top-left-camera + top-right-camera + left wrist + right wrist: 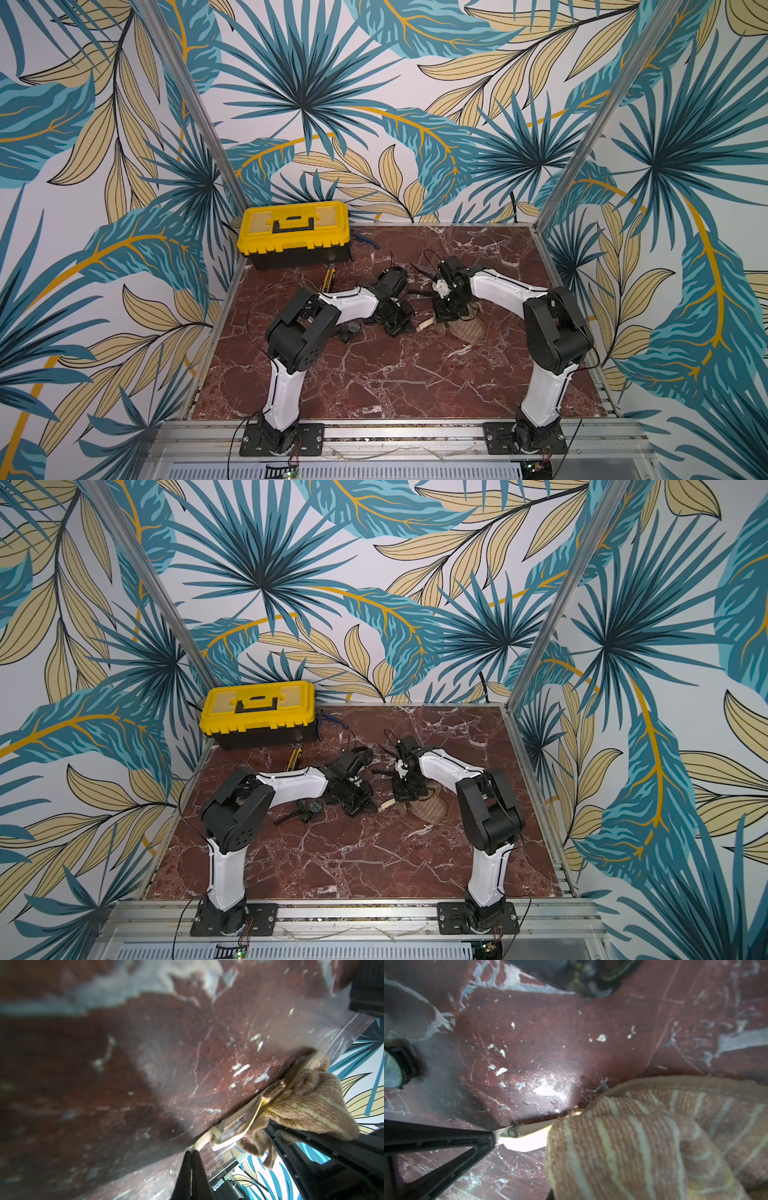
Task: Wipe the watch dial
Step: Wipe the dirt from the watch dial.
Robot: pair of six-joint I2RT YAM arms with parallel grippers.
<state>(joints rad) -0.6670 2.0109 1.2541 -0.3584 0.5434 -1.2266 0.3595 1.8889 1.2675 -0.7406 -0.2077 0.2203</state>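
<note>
A watch with a cream strap [239, 1120] lies flat on the red marble table [374, 374]. Its dial is hidden under a brown striped cloth [643, 1147]. Only a gold metal edge [272, 1093] shows at the cloth's border. My left gripper [192, 1152] is shut on the free end of the strap [525, 1134], low on the table. My right gripper [444, 321] is shut on the cloth [467, 330] and presses it down over the watch, its jaws buried in fabric. In both top views the two grippers meet at mid-table, the strap [387, 805] between them.
A second, black watch [353, 327] lies just left of my left wrist. A yellow toolbox [293, 228] stands at the back left. A yellow-black tool [329, 280] lies in front of it, and blue-handled pliers [365, 241] to its right.
</note>
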